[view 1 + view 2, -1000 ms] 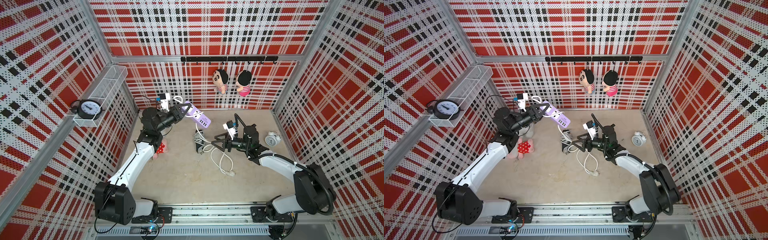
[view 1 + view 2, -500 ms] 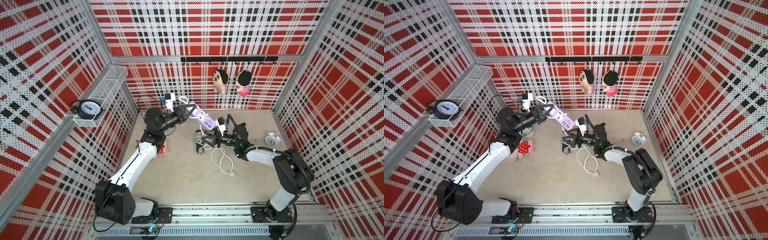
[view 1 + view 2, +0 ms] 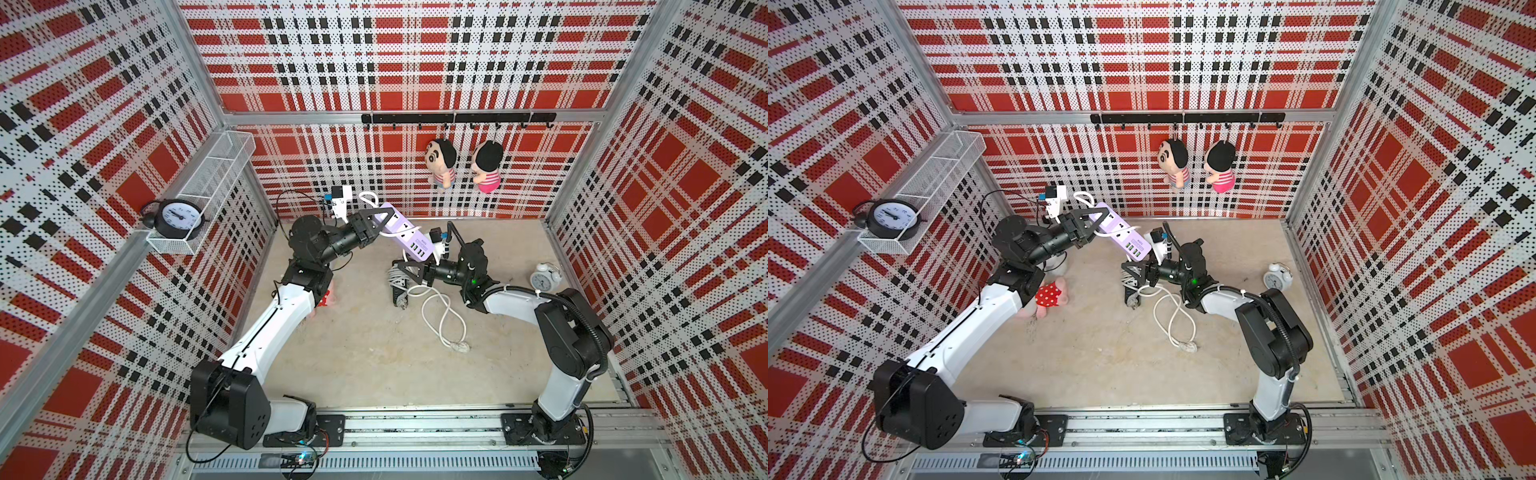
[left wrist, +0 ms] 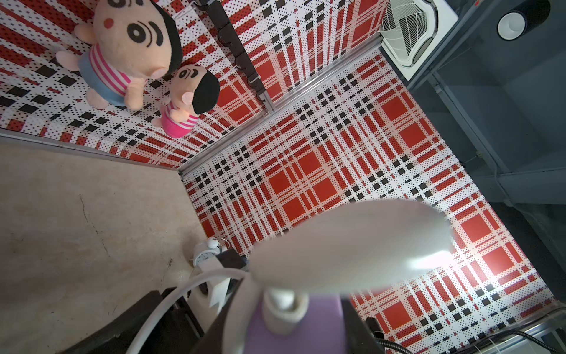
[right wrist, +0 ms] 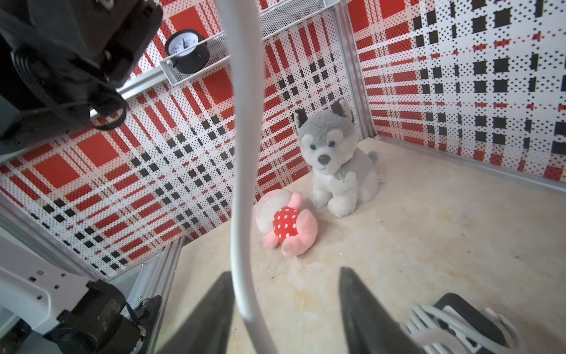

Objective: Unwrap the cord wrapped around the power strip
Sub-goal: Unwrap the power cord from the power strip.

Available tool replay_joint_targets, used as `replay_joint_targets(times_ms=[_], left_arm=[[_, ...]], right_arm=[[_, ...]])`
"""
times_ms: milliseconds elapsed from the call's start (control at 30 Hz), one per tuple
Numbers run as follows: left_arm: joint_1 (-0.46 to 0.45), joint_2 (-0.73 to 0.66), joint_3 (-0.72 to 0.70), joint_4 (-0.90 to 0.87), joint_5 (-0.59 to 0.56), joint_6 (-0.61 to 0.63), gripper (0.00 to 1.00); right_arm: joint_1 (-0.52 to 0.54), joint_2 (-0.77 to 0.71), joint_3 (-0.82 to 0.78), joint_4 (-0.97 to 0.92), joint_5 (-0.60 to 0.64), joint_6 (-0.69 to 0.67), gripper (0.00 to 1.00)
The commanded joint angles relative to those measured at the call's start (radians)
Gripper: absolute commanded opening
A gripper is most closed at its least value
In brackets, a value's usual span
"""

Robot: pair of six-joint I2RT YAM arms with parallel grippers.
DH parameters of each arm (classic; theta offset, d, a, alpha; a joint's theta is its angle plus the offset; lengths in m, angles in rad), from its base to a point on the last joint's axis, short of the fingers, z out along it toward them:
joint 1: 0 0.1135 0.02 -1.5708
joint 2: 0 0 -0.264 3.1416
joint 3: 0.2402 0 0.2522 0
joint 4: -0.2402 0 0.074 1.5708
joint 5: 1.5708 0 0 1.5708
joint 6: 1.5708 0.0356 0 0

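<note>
We see the left gripper (image 3: 380, 220) clamped on the upper end of the purple power strip (image 3: 409, 243), which is tilted in the air above the surface, toward its back edge. The white cord (image 3: 442, 318) drops from the strip and lies in loose loops near the surface's middle. Our right gripper (image 3: 402, 272) sits just under the strip's lower end. In the right wrist view its jaws stand apart, and the cord runs between them, against one finger (image 5: 211, 309).
</note>
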Motion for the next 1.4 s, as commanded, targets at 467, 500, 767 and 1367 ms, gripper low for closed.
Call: replay_joint_targets(times_ms=[467, 500, 767, 1367], left_arm=[[0.09, -0.031, -0.057, -0.227, -0.234, 0.308, 0.0], [0.095, -0.035, -0.081, -0.177, -0.267, 0.287, 0.0], [0.109, 0.024, -0.17, 0.292, -0.368, 0.026, 0.0], [0.121, 0.063, -0.219, 0.685, -0.186, -0.242, 0.0]], right_arm=[[-0.153, -0.341, -0.057, -0.293, -0.022, -0.156, 0.05], [-0.149, -0.362, -0.063, -0.324, -0.043, -0.17, 0.05], [-0.015, -0.416, -0.119, -0.695, 0.017, -0.416, 0.04], [-0.216, -0.412, -0.123, -0.903, 0.057, -0.396, 0.61]])
